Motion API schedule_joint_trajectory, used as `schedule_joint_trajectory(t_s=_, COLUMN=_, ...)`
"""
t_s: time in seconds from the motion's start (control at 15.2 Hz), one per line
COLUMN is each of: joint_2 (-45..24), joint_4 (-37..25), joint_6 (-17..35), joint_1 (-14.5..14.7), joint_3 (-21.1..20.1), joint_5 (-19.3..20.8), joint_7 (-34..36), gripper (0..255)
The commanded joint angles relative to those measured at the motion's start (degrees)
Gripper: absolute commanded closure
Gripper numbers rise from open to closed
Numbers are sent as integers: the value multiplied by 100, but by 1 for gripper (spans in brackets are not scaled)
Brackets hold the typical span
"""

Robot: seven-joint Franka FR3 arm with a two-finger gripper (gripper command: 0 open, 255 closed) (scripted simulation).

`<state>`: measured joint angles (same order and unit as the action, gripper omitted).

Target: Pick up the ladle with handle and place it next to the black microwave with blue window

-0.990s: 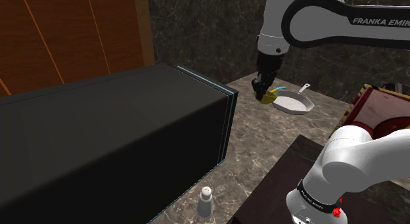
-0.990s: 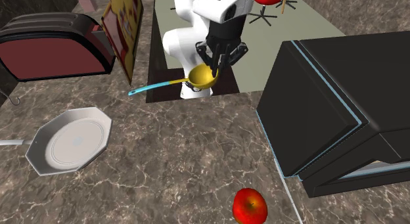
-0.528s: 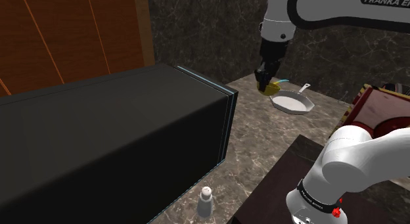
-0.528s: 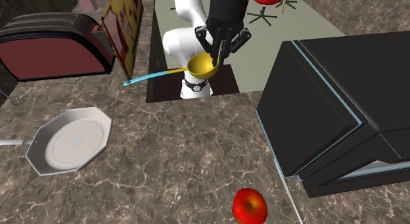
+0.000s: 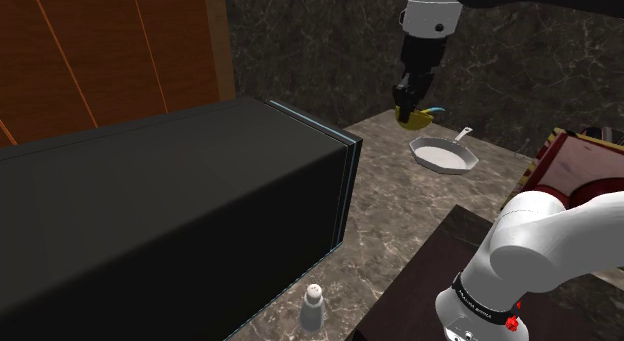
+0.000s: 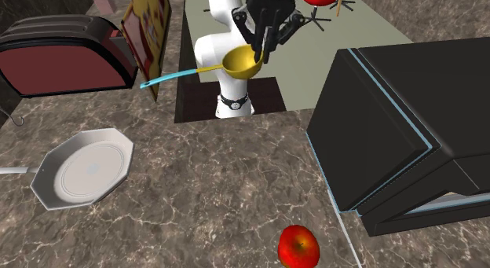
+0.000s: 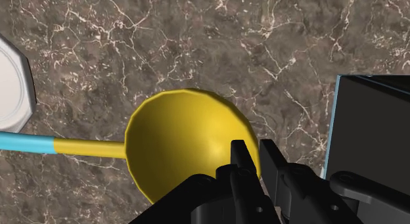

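As the gripper (image 6: 263,48) rises further, closed on the rim of the yellow ladle (image 6: 242,62) at upper centre, the tool clears the marble counter (image 6: 235,172), free to travel to the black microwave (image 6: 408,125) at right

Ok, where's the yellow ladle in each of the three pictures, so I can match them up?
Shoulder view: ladle upper right of centre, held by the pincer, just above the white pan in the picture.
Second exterior view: ladle top centre, blue-tipped handle pointing to that view's left; pan lower left.
Wrist view: ladle bowl clasped at its rim by the pincer, handle reaching toward the pan.
Shared landmark: the white pan.
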<state>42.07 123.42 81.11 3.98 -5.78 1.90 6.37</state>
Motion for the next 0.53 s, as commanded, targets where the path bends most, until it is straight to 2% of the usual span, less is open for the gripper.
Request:
schedule_joint_trajectory(t_s=0.0, joint_2=-77, joint_4=-223, joint_6=-147, joint_1=-9, joint_3=5, joint_5=10, joint_7=-14, gripper=255)
schedule_joint_trajectory(t_s=0.46, joint_2=-346, joint_4=-979, joint_6=-633, joint_1=-35, joint_3=4, joint_5=34, joint_7=-44, gripper=255)
